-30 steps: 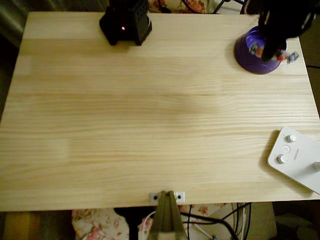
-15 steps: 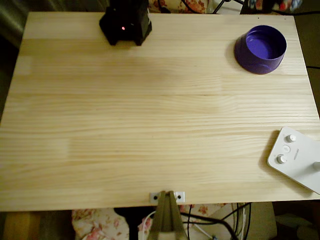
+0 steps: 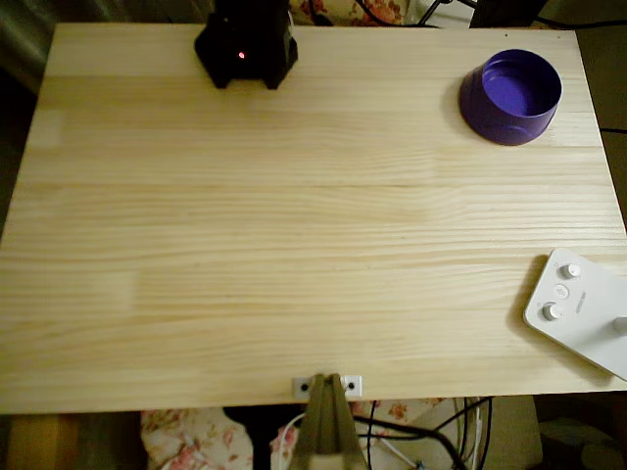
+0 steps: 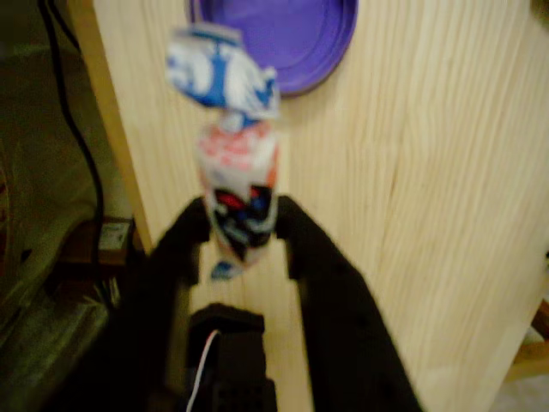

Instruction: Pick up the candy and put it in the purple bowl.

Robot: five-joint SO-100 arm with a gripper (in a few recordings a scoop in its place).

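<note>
In the wrist view my black gripper [image 4: 244, 227] is shut on the lower end of the candy [image 4: 236, 154], a pinkish-orange strip with black, white and blue bits that sticks out forward past the fingertips. Its blue-and-white tip overlaps the near rim of the purple bowl [image 4: 300, 34] at the top of that view. I hover above the table beside its edge. Seen from overhead, the purple bowl [image 3: 495, 113] stands at the table's far right corner with nothing inside it.
The arm's black base [image 3: 247, 44] sits at the table's far edge, left of centre. A white device with knobs [image 3: 578, 313] lies at the near right corner. The wooden table [image 3: 294, 225] edge and dark cables [image 4: 81, 146] run down the left of the wrist view.
A few seconds ago the arm hung over the bowl with the candy in the overhead view. It has since swung away past the top right edge, leaving the bowl uncovered and empty.
</note>
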